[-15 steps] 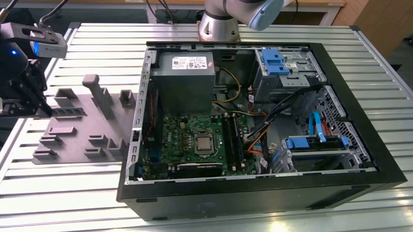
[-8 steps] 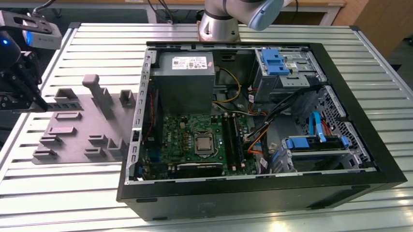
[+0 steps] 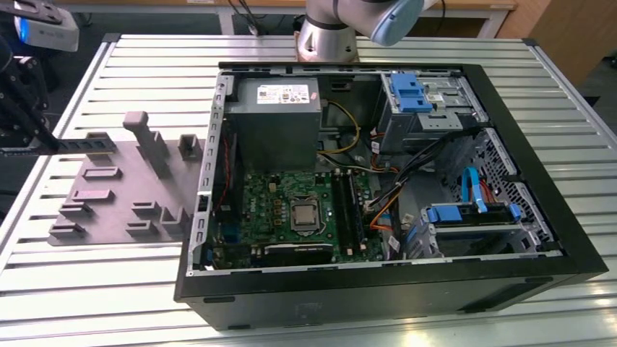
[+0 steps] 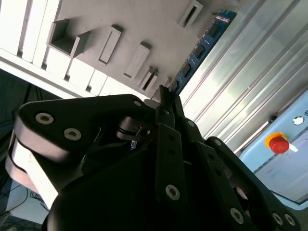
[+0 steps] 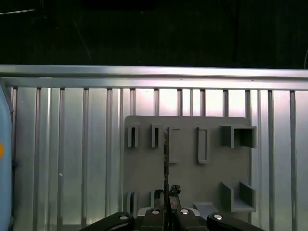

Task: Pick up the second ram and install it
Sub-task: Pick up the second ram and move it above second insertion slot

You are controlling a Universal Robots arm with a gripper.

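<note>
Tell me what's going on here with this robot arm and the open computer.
A single robot arm is working beside an open computer case on a slatted metal table. Its gripper is closed on the second ram, a slim memory stick, over the grey fixture plate at the exterior view's left of the case. The stick is not yet in the motherboard.

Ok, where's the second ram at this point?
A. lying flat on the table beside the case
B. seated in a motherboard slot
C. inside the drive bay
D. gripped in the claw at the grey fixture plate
D: in the second wrist view the claw is shut on the second ram, which juts out from its tips across the grey fixture plate.
</note>
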